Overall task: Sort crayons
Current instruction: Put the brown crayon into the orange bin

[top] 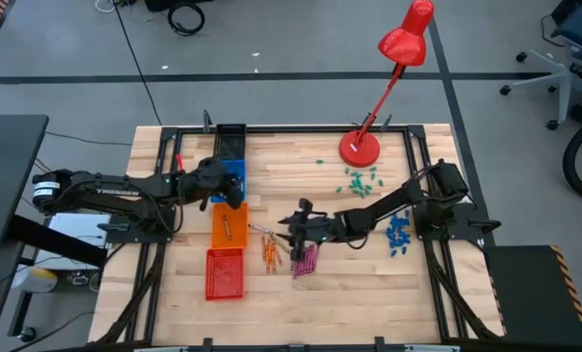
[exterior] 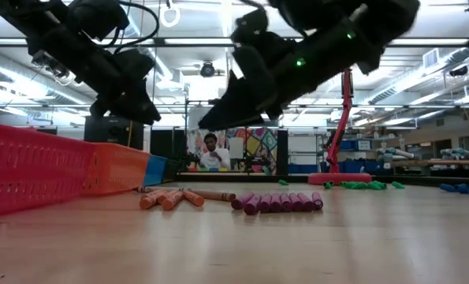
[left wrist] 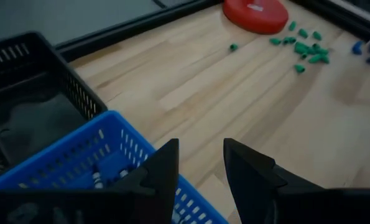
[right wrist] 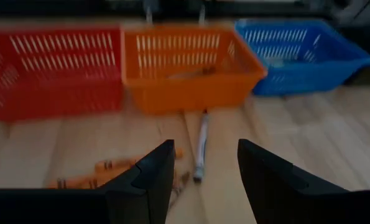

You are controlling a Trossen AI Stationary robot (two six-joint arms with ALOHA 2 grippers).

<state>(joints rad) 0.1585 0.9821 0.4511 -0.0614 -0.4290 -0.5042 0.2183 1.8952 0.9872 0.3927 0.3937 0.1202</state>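
four baskets (top: 225, 273), one lamp (top: 393, 68)

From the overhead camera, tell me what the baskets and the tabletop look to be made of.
Orange basket, red basket and blue basket: likely moulded plastic, judging by the bright uniform colour and slotted lattice walls. Tabletop: wood, apparently butcher-block, with pale jointed strips, visible grain and a smooth, faintly glossy finish.

The table (top: 369, 293) is pale, smooth planked wood with a black metal frame. The baskets, blue (left wrist: 85, 155), orange (right wrist: 191, 62) and red (right wrist: 48, 68), look like slotted plastic. The red lamp (top: 405, 39) appears glossy.
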